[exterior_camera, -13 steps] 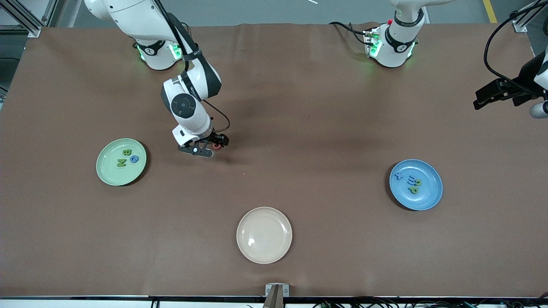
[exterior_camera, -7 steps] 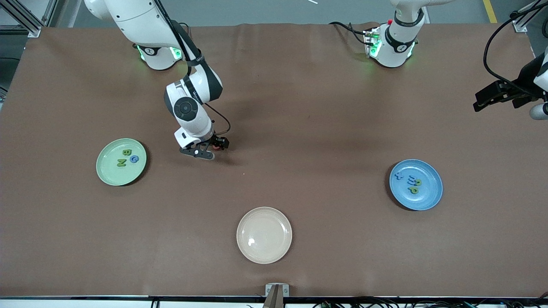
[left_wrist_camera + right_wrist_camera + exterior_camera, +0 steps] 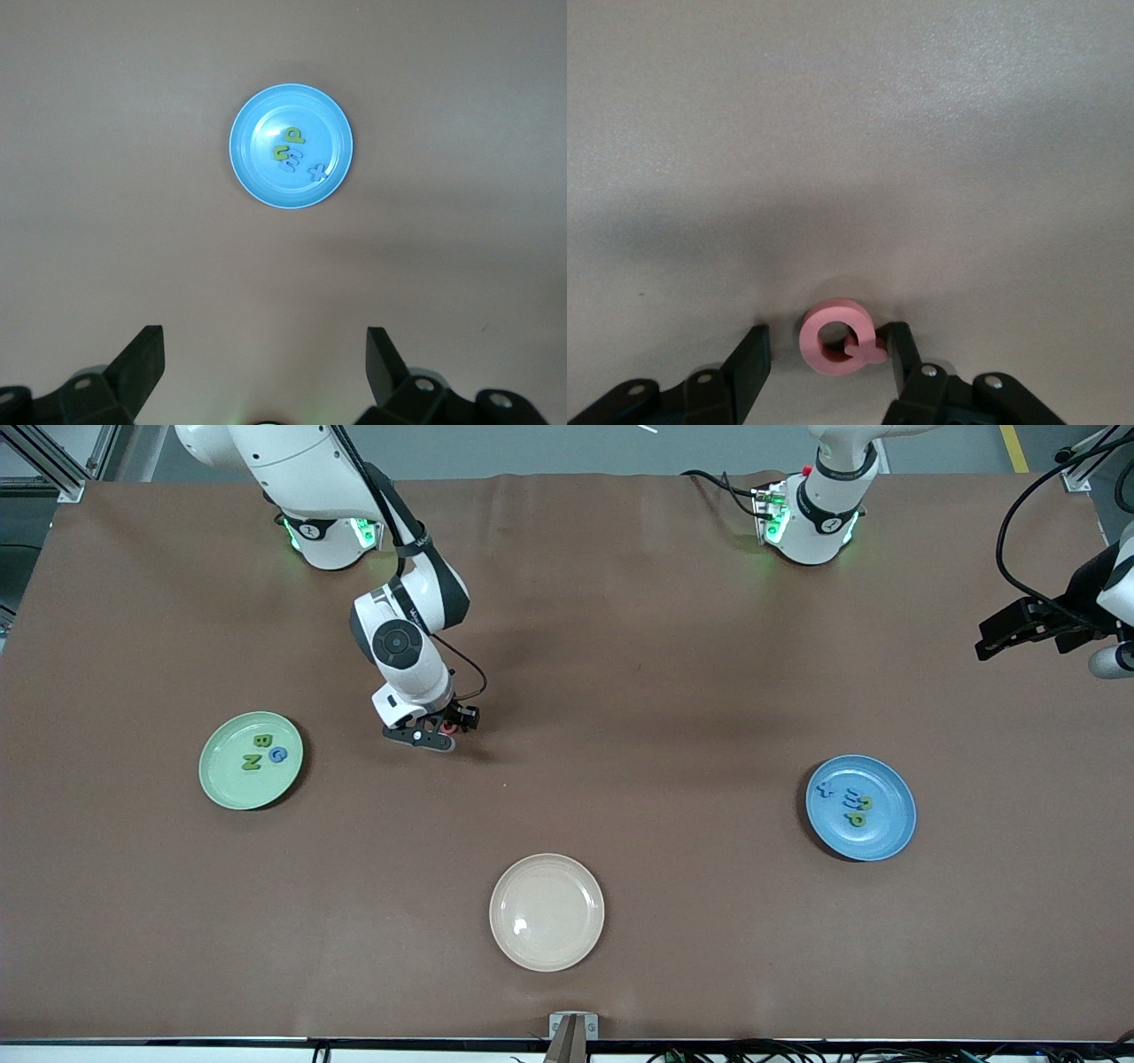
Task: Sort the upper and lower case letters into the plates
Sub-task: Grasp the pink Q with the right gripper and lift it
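A pink letter Q [image 3: 808, 342] lies flat on the brown table between the fingers of my right gripper [image 3: 827, 341]. One finger touches it; a gap remains at the other, so the gripper is still open. In the front view that gripper [image 3: 446, 732] is low on the table, beside the mint green plate [image 3: 229, 786], which holds B, N and G. The blue plate [image 3: 889, 834] near the left arm's end holds small green and blue letters. My left gripper [image 3: 264, 354] hangs open and empty high over the table's end, looking down at the blue plate [image 3: 257, 173].
A cream-beige plate [image 3: 547, 911] with nothing on it lies nearest the front camera, midway along the table. Both arm bases stand at the table's back edge. Cables run past the left gripper [image 3: 1001, 631].
My right gripper slid a little toward the left arm's end and its jaws narrowed around the pink Q. The left arm barely moved.
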Controlling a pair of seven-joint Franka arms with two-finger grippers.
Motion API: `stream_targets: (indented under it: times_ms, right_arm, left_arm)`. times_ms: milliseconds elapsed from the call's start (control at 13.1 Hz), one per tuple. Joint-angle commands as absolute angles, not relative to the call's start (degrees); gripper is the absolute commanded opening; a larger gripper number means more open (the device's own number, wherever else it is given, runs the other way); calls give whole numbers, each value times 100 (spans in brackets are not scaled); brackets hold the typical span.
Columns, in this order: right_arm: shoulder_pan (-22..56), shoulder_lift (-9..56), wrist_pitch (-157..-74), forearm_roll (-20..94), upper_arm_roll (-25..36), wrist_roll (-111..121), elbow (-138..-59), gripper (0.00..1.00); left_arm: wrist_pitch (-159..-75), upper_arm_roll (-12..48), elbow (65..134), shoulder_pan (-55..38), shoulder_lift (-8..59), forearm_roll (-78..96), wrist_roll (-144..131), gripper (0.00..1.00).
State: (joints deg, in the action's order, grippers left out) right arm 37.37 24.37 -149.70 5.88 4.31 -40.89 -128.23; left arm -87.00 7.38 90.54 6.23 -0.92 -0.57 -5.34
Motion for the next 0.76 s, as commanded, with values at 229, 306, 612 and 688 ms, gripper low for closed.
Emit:
stream_targets:
  times_ms: [229,306,612,688]
  right_arm:
    - [3727,2452,-15012,650,466,-4157,-12850,30]
    - [3718,2452,-15029,650,466,-4157,-12850,18]
    - [3718,1859,-14331,650,483,-4105,-12806,10]
    - [3657,1463,-13604,642,527,-4017,-12693,10]
  left_arm:
    - [-8763,756,9123,650,-176,-35,-413,100]
    - [-8771,756,9158,650,-176,-35,-413,100]
    - [-8771,765,9193,642,-185,-35,-413,100]
    - [-8771,765,9193,642,-176,-35,-413,100]
